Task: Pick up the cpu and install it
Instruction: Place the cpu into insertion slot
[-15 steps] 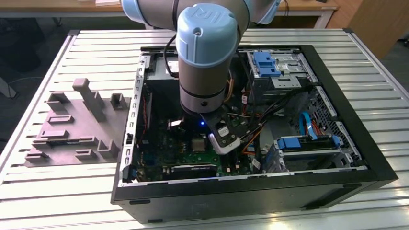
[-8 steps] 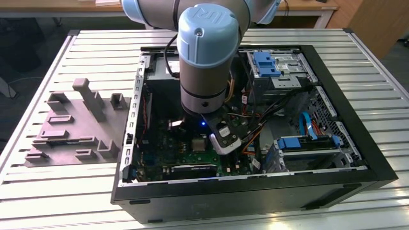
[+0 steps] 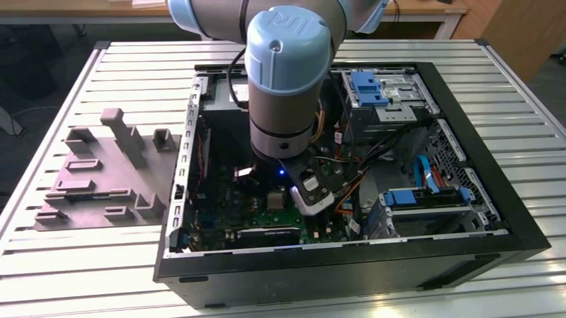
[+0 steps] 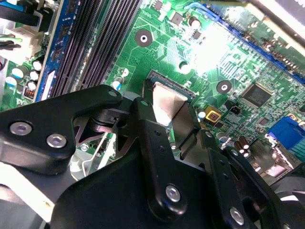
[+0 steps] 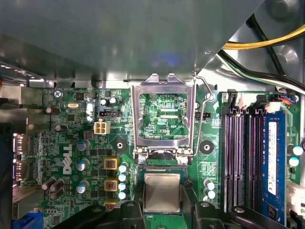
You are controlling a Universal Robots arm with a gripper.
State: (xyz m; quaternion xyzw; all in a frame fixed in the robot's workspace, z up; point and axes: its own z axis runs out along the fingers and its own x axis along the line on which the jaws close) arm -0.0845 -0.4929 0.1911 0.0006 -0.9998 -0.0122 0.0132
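The cpu [image 5: 162, 192], a small square chip with a silvery top, sits between my gripper's black fingers [image 5: 127, 212] in both wrist views. My gripper [image 4: 167, 113] is shut on the cpu [image 4: 167, 104] and holds it low over the socket's dark edge [image 4: 172, 82] on the green motherboard [image 5: 71, 143]. I cannot tell whether the chip touches the socket. The socket's metal frame [image 5: 163, 86] stands flipped open just beyond the chip, its wire lever [image 5: 202, 93] raised. In the exterior view my gripper [image 3: 303, 197] is down inside the open computer case [image 3: 460, 132].
A grey tray [image 3: 97, 172] with raised blocks lies outside the case at the exterior view's left. Memory slots [image 5: 240, 152] run beside the socket. Cables [image 5: 267, 43], a metal bracket [image 5: 119, 38] and blue-tabbed drive cages [image 3: 370, 87] crowd the case around the arm.
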